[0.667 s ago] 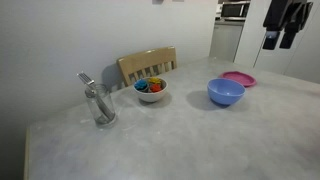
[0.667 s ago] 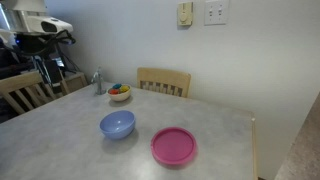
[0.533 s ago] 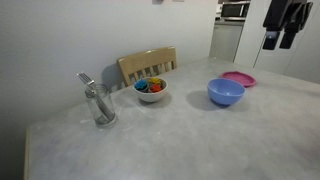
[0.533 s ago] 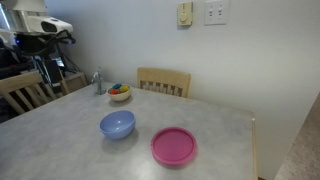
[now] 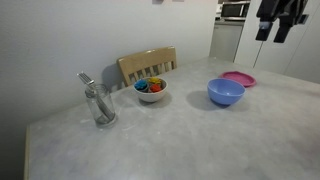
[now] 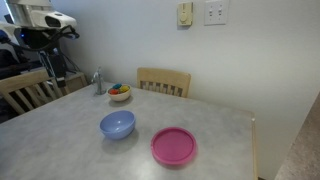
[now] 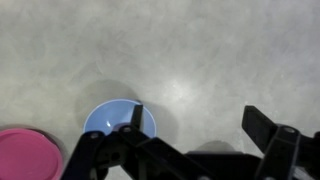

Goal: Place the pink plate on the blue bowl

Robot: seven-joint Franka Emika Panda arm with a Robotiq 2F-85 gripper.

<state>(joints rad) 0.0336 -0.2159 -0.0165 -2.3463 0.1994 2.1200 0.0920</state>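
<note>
The pink plate point(image 5: 238, 78) lies flat on the grey table, right beside the blue bowl point(image 5: 226, 92); both also show in an exterior view point(image 6: 173, 146) point(image 6: 117, 124). In the wrist view the blue bowl point(image 7: 110, 120) is at the lower left and the pink plate point(image 7: 28, 155) sits in the bottom-left corner. My gripper point(image 7: 200, 125) is open and empty, high above the table with bare tabletop between its fingers. It hangs near the top edge in one exterior view and at the left side in the other.
A small white bowl point(image 5: 151, 90) with colourful items stands near the back edge, with a glass jar point(image 5: 98, 103) of metal cutlery further along. A wooden chair point(image 5: 147, 65) is behind the table. Another chair point(image 6: 25, 90) stands at the table's side.
My gripper has risen slightly in both exterior views. The plate and the bowls have not moved.
</note>
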